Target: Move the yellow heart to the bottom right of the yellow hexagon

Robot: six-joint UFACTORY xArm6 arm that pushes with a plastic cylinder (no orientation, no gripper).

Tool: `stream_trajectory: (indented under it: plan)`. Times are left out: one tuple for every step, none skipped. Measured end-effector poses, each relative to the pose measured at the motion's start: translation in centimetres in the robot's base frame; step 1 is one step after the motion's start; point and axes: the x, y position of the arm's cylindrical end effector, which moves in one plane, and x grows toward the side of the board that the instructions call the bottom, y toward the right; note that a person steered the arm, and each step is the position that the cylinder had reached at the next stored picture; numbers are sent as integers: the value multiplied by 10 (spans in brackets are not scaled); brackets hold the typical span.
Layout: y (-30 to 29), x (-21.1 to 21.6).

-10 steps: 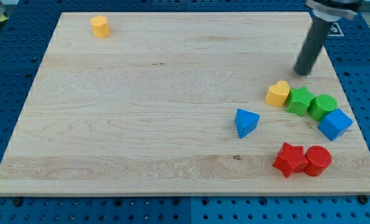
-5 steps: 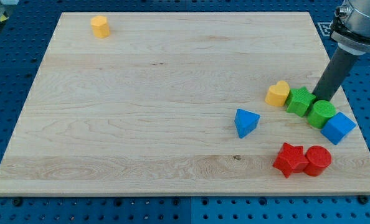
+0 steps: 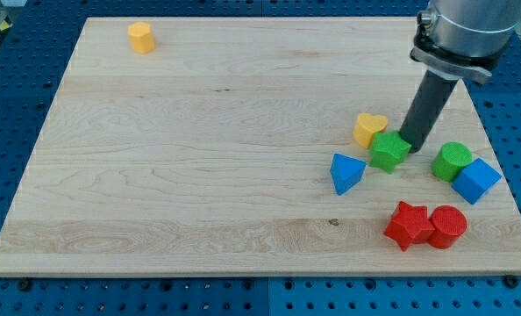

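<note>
- no gripper here, just a dark rod, so nothing is grabbed or clamped. My tip [image 3: 410,141] is down on the board, pressed against the view's right side of the green star [image 3: 388,150]
- yellow heart [image 3: 369,128] sits just up-left of that star, touching it or v close (can't tell which), in the right half of the wooden board [image 3: 199,158]
- yellow hexagon [image 3: 140,37] is way off near the view's top left corner, well apart from the heart and everything else
- blue triangle-ish block [image 3: 346,172] is just below-left of the star, w/ a small gap
- green cylinder [image 3: 452,161] is to the view's right of my tip, apart from the star, and touching the blue cube [image 3: 476,180] at its lower right
- red star [image 3: 409,225] and red cylinder [image 3: 447,226] sit side by side, touching, near the view's bottom right
- board rests on a blue pegboard table [image 3: 15,105] (holes all over it)
</note>
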Motion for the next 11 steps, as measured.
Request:
stream_trajectory:
  plan:
    - [-29, -10]
    - [-38, -18]
    - [-38, -22]
    - [-47, -39]
    - [-50, -44]
    - [-64, -44]
    - [-76, -44]
    - [-80, -44]
    - [-104, -42]
    - [-114, -52]
    - [-110, -67]
